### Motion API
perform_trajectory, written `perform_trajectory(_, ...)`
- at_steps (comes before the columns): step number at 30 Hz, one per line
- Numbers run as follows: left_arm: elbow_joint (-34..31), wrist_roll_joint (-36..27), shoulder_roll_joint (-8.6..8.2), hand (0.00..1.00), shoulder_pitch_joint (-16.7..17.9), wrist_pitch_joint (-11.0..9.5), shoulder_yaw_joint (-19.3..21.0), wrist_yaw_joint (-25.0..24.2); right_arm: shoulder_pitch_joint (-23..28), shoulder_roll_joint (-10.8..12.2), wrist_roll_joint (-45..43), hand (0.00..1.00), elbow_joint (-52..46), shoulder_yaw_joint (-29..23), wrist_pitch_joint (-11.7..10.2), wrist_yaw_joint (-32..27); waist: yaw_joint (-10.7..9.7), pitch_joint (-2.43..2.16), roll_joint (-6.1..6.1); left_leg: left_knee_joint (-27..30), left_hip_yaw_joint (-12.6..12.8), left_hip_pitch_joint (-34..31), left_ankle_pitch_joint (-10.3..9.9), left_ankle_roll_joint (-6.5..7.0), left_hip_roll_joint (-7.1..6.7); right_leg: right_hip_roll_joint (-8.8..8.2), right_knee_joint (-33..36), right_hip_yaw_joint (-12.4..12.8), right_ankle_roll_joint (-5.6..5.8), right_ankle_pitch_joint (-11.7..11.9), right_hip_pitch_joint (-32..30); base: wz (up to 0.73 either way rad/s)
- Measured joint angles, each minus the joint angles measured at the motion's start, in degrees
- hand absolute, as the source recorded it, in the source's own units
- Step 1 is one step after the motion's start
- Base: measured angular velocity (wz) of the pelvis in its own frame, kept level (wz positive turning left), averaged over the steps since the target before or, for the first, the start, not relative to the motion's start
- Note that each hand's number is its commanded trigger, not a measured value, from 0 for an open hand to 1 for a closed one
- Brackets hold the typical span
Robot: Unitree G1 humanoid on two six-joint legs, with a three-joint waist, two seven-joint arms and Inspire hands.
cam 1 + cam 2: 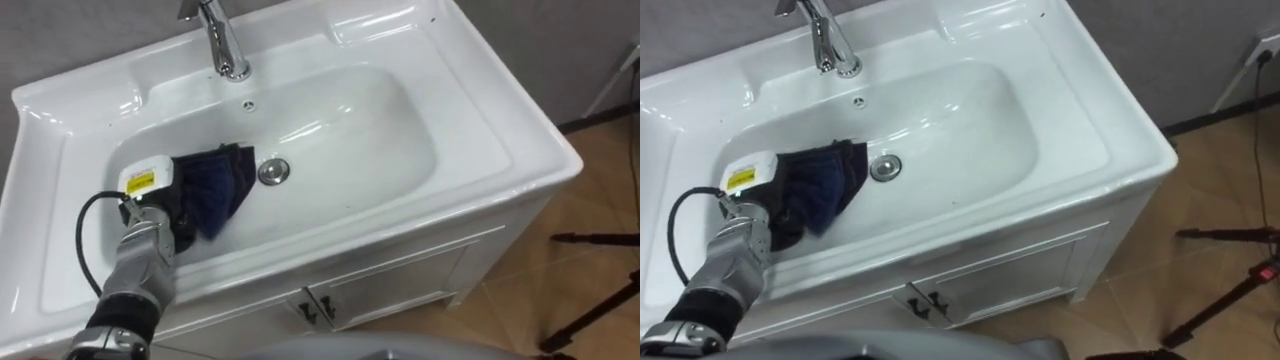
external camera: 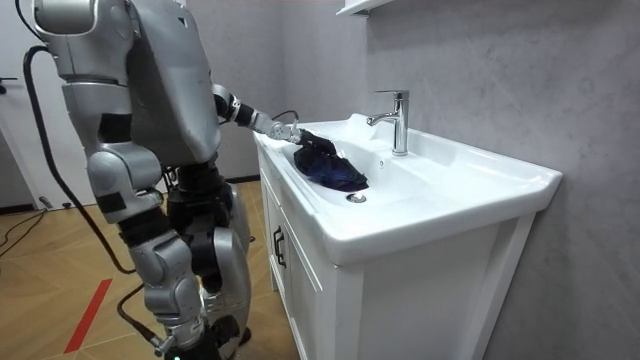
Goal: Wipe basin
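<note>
Left eye view: left hand [image 1: 152, 192] down in the white basin [image 1: 480, 110], back uppermost. Its fingers are buried in a dark blue cloth [image 1: 215, 180], so I cannot tell how they grip. The cloth spreads from the fingers to just beside the drain [image 1: 273, 171]. The tap [image 1: 222, 40] is well beyond the fingers, on the back rim.

Room view: robot stands at the cabinet [image 2: 300, 290] front, left arm stretched over the rim. The cloth is bunched just ahead of the fingers.

Right eye view: cloth between fingers and drain.
</note>
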Motion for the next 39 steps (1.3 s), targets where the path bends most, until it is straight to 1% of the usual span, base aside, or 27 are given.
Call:
perform_trajectory(1,-0.02,-1.26,0.04,1.00,-0.25,-0.51,0.57,0.05,0.00,0.17,0.39,0.00,0.00,0.00,-0.25,0.09,0.01,0.03,-0.15,0.05,-0.16,-0.10,-0.02,-0.03,0.00,0.00,-0.14,-0.15,0.01,0.01,0.00,0.21)
perform_trajectory(3,-0.89,-4.79,0.05,1.00,-0.66,-2.22,2.63,0.15,0.07,0.87,1.68,0.00,0.10,0.01,-1.16,0.30,0.11,0.13,-0.74,0.10,-1.24,-0.50,-0.12,-0.20,-0.05,0.06,-0.52,-0.83,0.05,0.03,0.02,0.22)
perform_trajectory(5,-1.77,-7.90,0.05,1.00,-0.66,-2.59,3.48,0.10,0.13,1.17,2.85,0.00,0.10,0.12,-1.92,0.26,0.22,0.25,-0.84,0.19,-1.44,-0.96,-0.20,-0.34,-0.05,0.05,-0.60,-1.29,0.08,0.02,-0.08,0.15)
perform_trajectory(7,-2.92,-10.71,0.03,1.00,-0.45,-2.85,4.32,0.11,0.09,1.52,6.07,0.00,0.06,1.18,-2.66,0.26,0.31,0.41,-0.95,0.39,-1.75,-1.61,-0.22,-0.36,-0.06,-0.01,-0.53,-1.70,0.09,0.03,-0.42,0.12)
perform_trajectory(8,-3.71,-11.75,0.04,1.00,-0.46,-3.09,4.58,0.16,-0.08,1.82,8.30,0.00,0.37,1.71,-3.43,0.56,0.31,0.49,-1.07,0.83,-2.30,-2.50,-0.25,-0.41,-0.06,-0.03,-0.42,-2.13,0.07,0.09,-0.91,0.20)
perform_trajectory(9,-5.35,-12.39,0.03,1.00,-0.42,-2.97,4.58,0.15,-0.08,2.15,10.02,0.00,0.61,2.41,-4.01,1.13,0.35,0.73,-1.22,0.88,-3.26,-3.10,-0.25,-0.42,-0.07,0.01,-0.46,-2.66,0.04,0.15,-1.16,0.26)
perform_trajectory(10,-7.48,-13.27,0.10,1.00,-0.40,-2.67,4.67,0.18,-0.05,2.48,11.51,0.00,0.69,2.92,-4.38,1.67,0.54,1.22,-1.22,0.88,-3.61,-3.37,-0.25,-0.42,-0.08,0.01,-0.53,-3.12,0.04,0.14,-1.19,0.23)
perform_trajectory(11,-8.47,-13.31,0.10,1.00,-0.40,-2.59,4.73,0.25,-0.05,2.55,11.90,0.00,0.78,3.27,-4.55,1.78,0.64,1.36,-1.30,0.88,-3.62,-3.65,-0.25,-0.43,-0.08,0.01,-0.58,-3.24,0.04,0.14,-1.37,0.17)
perform_trajectory(12,-10.67,-13.51,0.10,1.00,-0.40,-2.57,4.97,0.49,-0.10,2.64,12.25,0.00,0.99,3.61,-4.90,1.92,1.13,1.39,-1.28,0.95,-3.78,-4.50,-0.25,-0.44,-0.08,-0.02,-0.58,-3.63,0.04,0.14,-2.09,0.19)
perform_trajectory(13,-13.09,-13.52,0.09,1.00,-0.40,-2.60,5.05,1.35,0.09,2.72,12.81,0.00,1.00,4.27,-5.40,1.94,1.52,1.51,-1.44,0.96,-4.52,-5.28,-0.23,-0.46,-0.18,-0.04,-0.56,-4.13,0.04,0.15,-2.53,0.19)
perform_trajectory(14,-14.15,-13.58,0.07,1.00,-0.39,-2.63,5.05,1.92,0.16,2.74,13.20,0.00,1.07,4.60,-5.57,1.96,1.76,1.56,-1.52,0.96,-4.55,-5.54,-0.24,-0.47,-0.19,-0.05,-0.56,-4.25,0.04,0.15,-2.71,0.16)
perform_trajectory(16,-16.13,-14.47,0.04,1.00,-0.39,-2.89,5.41,3.74,0.03,2.75,13.47,0.00,1.25,5.49,-6.00,2.04,2.15,1.50,-1.58,0.94,-4.63,-6.13,-0.32,-0.60,-0.23,-0.10,-0.48,-4.47,0.08,0.17,-3.00,0.07)
perform_trajectory(18,-18.38,-14.90,0.02,1.00,-0.39,-2.94,5.77,5.61,0.18,2.84,13.53,0.00,1.25,7.26,-7.24,2.19,1.60,1.41,-1.37,0.93,-6.17,-6.52,-0.38,-0.69,-0.48,-0.32,-0.43,-5.95,0.15,0.23,-2.58,0.27)
perform_trajectory(20,-21.72,-14.94,-0.03,1.00,-0.22,-3.38,5.84,7.09,0.79,2.88,13.61,0.00,1.27,8.23,-7.80,2.68,2.06,1.44,-1.44,0.83,-6.50,-6.40,-0.38,-0.69,-0.60,-0.38,-0.48,-6.04,0.15,0.23,-2.28,0.21)
perform_trajectory(22,-26.20,-14.79,-0.01,1.00,0.08,-4.75,7.45,10.38,1.25,2.80,13.64,0.00,1.22,8.53,-8.44,2.95,2.90,1.47,-1.51,0.81,-6.71,-6.08,-0.38,-0.69,-0.73,-0.50,-0.54,-5.91,0.15,0.23,-1.97,0.00)
perform_trajectory(23,-27.17,-14.79,-0.01,1.00,0.09,-5.18,7.98,11.38,1.25,2.77,13.68,0.00,1.32,8.55,-8.80,3.18,3.11,1.47,-1.50,0.81,-6.76,-6.02,-0.38,-0.69,-0.77,-0.54,-0.54,-5.88,0.15,0.23,-1.92,0.00)
perform_trajectory(24,-28.70,-14.87,-0.01,1.00,0.10,-6.16,9.09,13.45,1.28,2.76,13.69,0.00,1.34,8.58,-9.12,3.52,3.34,1.48,-1.54,0.80,-6.85,-5.92,-0.38,-0.68,-0.85,-0.62,-0.57,-5.96,0.16,0.23,-1.76,0.00)
perform_trajectory(25,-30.28,-14.89,-0.01,1.00,0.15,-6.65,9.84,15.46,1.31,2.77,13.69,0.00,1.54,8.89,-9.39,4.00,3.39,1.48,-1.57,0.76,-7.46,-5.92,-0.38,-0.68,-0.95,-0.68,-0.58,-6.14,0.17,0.24,-1.65,0.07)
perform_trajectory(27,-31.92,-14.89,-0.02,1.00,0.29,-7.37,10.32,18.07,1.47,2.78,13.78,0.00,1.90,8.96,-9.39,4.67,3.36,1.47,-1.58,0.62,-7.72,-5.83,-0.38,-0.68,-1.10,-0.81,-0.58,-6.71,0.17,0.24,-1.39,0.15)
perform_trajectory(29,-32.07,-14.81,-0.02,1.00,0.39,-7.92,10.56,19.86,1.88,2.79,13.89,0.00,2.17,8.96,-9.38,5.26,3.53,1.46,-1.58,0.49,-7.73,-5.42,-0.38,-0.68,-1.24,-0.92,-0.60,-7.09,0.17,0.24,-0.92,0.10)
perform_trajectory(31,-32.08,-14.81,-0.02,1.00,1.30,-8.02,11.14,21.14,1.93,2.81,13.93,0.00,2.69,8.96,-9.34,5.93,3.83,1.40,-1.59,0.31,-7.73,-4.94,-0.38,-0.67,-1.29,-0.94,-0.60,-7.20,0.27,0.30,-0.77,-0.02)
perform_trajectory(34,-32.07,-14.81,-0.02,1.00,3.08,-8.06,11.51,23.62,1.91,2.81,14.33,0.00,3.05,8.96,-9.31,6.52,4.16,1.36,-1.59,-0.04,-7.73,-4.96,-0.39,-0.67,-1.36,-0.96,-0.61,-7.28,0.37,0.36,-0.79,0.00)
perform_trajectory(38,-32.02,-14.81,-0.03,1.00,5.76,-8.03,11.51,25.08,2.21,2.78,14.79,0.00,3.52,8.95,-9.09,6.54,4.75,1.35,-1.59,-0.03,-7.78,-4.85,-0.38,-0.67,-1.37,-0.98,-0.64,-7.32,0.48,0.42,-0.88,-0.01)
perform_trajectory(39,-31.96,-14.86,-0.03,1.00,6.46,-8.00,11.51,25.23,2.31,2.74,15.28,0.00,3.57,8.94,-8.76,6.55,4.93,1.35,-1.60,0.00,-7.77,-4.85,-0.38,-0.68,-1.37,-0.99,-0.65,-7.38,0.50,0.40,-0.97,0.00)
